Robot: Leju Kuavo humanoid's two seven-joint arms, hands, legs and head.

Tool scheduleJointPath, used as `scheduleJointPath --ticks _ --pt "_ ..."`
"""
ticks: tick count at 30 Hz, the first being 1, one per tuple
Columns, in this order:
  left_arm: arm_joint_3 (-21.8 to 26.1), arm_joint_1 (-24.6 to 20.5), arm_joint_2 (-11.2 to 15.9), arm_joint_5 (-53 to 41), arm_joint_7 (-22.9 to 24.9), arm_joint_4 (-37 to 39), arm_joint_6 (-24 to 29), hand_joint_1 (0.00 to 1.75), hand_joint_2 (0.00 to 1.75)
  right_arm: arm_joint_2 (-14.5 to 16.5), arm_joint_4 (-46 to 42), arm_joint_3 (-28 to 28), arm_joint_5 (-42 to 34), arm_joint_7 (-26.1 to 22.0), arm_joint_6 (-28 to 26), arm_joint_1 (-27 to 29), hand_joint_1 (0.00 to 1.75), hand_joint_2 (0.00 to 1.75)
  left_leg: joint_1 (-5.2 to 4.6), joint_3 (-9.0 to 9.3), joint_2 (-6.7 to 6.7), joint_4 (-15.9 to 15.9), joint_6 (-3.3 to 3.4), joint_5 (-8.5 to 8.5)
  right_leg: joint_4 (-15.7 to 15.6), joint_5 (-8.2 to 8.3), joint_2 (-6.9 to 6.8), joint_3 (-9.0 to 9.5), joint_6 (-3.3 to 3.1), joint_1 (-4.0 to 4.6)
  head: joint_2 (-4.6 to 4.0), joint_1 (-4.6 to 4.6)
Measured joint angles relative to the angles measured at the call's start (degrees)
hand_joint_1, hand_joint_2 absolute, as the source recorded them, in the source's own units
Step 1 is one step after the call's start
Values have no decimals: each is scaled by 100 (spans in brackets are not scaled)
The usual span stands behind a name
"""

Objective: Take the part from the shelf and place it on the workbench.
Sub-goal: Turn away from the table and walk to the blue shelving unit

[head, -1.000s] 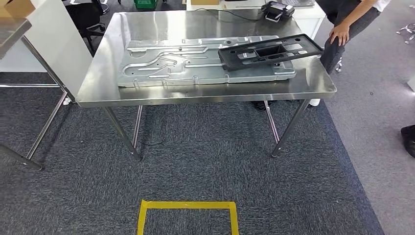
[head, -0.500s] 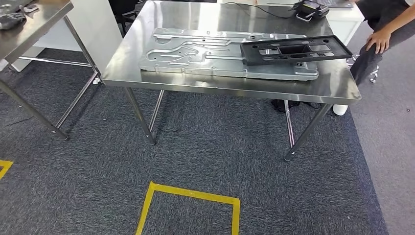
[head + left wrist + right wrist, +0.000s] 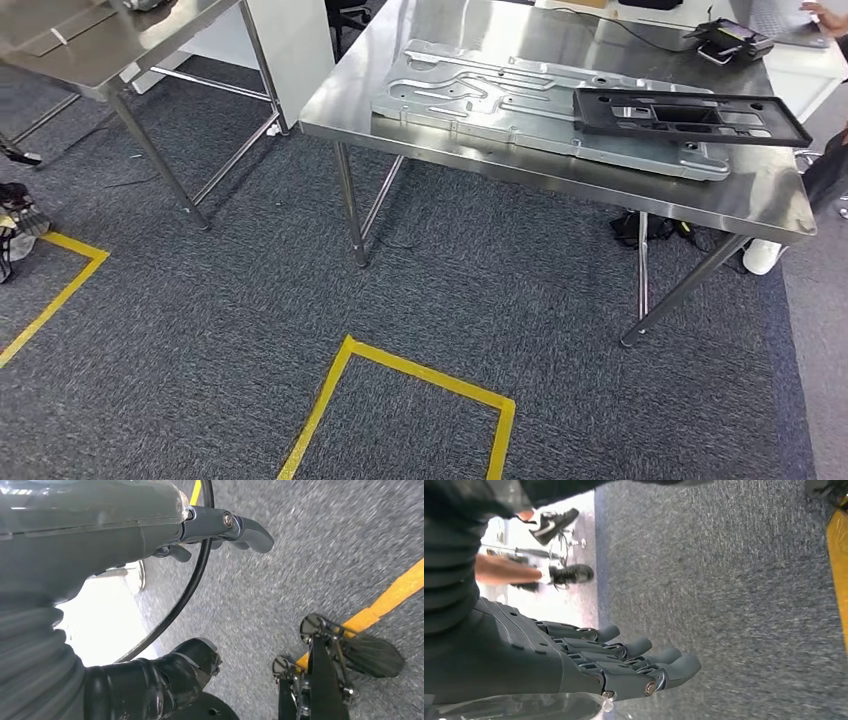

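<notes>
The left hand (image 3: pixel 165 605) hangs over grey carpet, fingers apart, holding nothing; the right hand (image 3: pixel 589 665) likewise, fingers extended. At the head view's upper right, a black rectangular plastic frame part (image 3: pixel 690 115) lies on a stamped silver metal panel (image 3: pixel 520 100) on the stainless-steel workbench (image 3: pixel 420 140).

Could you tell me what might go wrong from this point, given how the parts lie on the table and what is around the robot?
1. The flat black plastic frame rests on the large stamped silver metal panel and reaches past the panel's far end; a nudge could slide it off.
2. A person's hand shows beyond the steel table, so a swinging arm could hit someone.
3. The left hand and right hand hang empty over carpet; no part is held yet.
</notes>
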Motion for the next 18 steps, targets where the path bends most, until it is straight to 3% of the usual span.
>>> scheduleJointPath --ticks 2,4,5,7,9,10,11,12,13,14,16,17,18 --pt "-14 -5 -11 36 7 0 -13 0 175 -1 1 -7 1 11 27 -13 0 0 4 -79 -117 35 -79 77 -202 -48 107 96 -40 16 -1 1" --pt "-17 7 -8 60 13 0 -22 0 175 5 1 -9 3 20 43 -32 0 0 3 -144 -192 42 -155 133 -226 27 -41 38 -103 -2 -1 1" --pt "-17 8 -9 69 15 0 -24 0 175 9 1 -10 4 22 45 -41 0 0 0 -201 -120 116 -184 53 -244 79 -120 -7 -153 -16 -1 -5" --pt "-20 -11 -13 80 16 0 -22 0 87 15 2 -11 7 22 46 -48 0 0 17 -380 173 580 -238 -392 -271 179 -296 -119 -229 -17 -1 -15" --pt "-22 -28 -16 83 16 0 -22 0 0 10 4 -14 7 26 46 -35 0 0 58 -562 363 1292 -301 -854 -266 253 -469 -231 -248 7 0 -20" --pt "-23 -27 -17 87 16 0 -25 0 0 8 6 -15 7 25 47 -32 0 0 80 -586 392 1548 -325 -905 -257 283 -558 -289 -240 15 -1 -19" --pt "-23 -25 -19 102 13 0 -31 0 0 7 7 -16 7 17 50 -33 0 0 99 -530 408 1639 -344 -821 -245 309 -645 -345 -227 17 -1 -20" --pt "-23 -23 -20 132 5 0 -43 0 0 5 8 -20 7 3 53 -38 0 0 114 -374 434 1532 -356 -647 -230 331 -730 -399 -209 18 -1 -19" --pt "-23 -26 -21 166 -4 0 -57 0 0 5 8 -27 5 -14 61 -45 0 0 122 -117 501 1232 -359 -472 -211 349 -810 -441 -190 17 -1 -20" --pt "-23 -39 -21 204 -14 0 -70 0 0 5 7 -38 4 -33 72 -51 0 0 117 194 636 812 -354 -409 -191 364 -884 -459 -169 21 -1 -20" --pt "-23 -76 -13 264 -23 -2 -79 0 0 7 6 -63 3 -65 109 -67 0 0 60 665 861 76 -283 -486 -158 396 -1029 -462 -110 29 0 -14" --pt "-23 -90 -8 290 -24 -3 -72 0 0 7 5 -74 3 -77 126 -82 0 0 25 745 899 -103 -235 -552 -157 418 -1099 -453 -73 27 0 -9" --pt "-24 -94 -3 309 -23 -4 -58 0 0 8 3 -82 3 -86 141 -102 0 0 2 740 852 -172 -174 -549 -163 443 -1167 -448 -31 21 0 -6"
